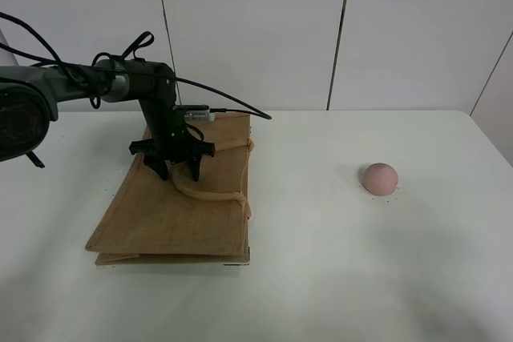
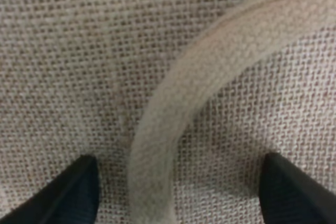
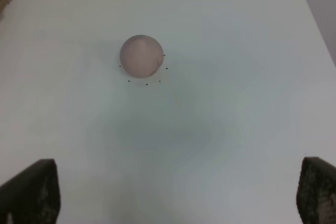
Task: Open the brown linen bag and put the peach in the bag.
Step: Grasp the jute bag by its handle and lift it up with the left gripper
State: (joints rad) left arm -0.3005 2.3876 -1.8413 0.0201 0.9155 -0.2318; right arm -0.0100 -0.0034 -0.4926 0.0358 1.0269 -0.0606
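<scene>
Open table [image 1: 337, 270] surrounds peach [image 1: 379, 179], seemingly all sides.

The left arm [image 1: 120, 82] is dark grey and black, with thin black cables [image 1: 232, 106] looped along it and a small pale tag [image 1: 197, 115] at the wrist. The left fingers [image 2: 73, 192] are smooth black; the right fingers [image 3: 31, 192] look dark and grainy.

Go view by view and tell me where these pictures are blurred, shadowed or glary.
Exterior high view: even diffuse light, no glare, only a faint shadow under the peach. Left wrist view: very close, the brown linen bag weave and its handle slightly soft. Right wrist view: peach soft-edged, a broad dim shadow on the table, the pincer fingertips blurred.
</scene>
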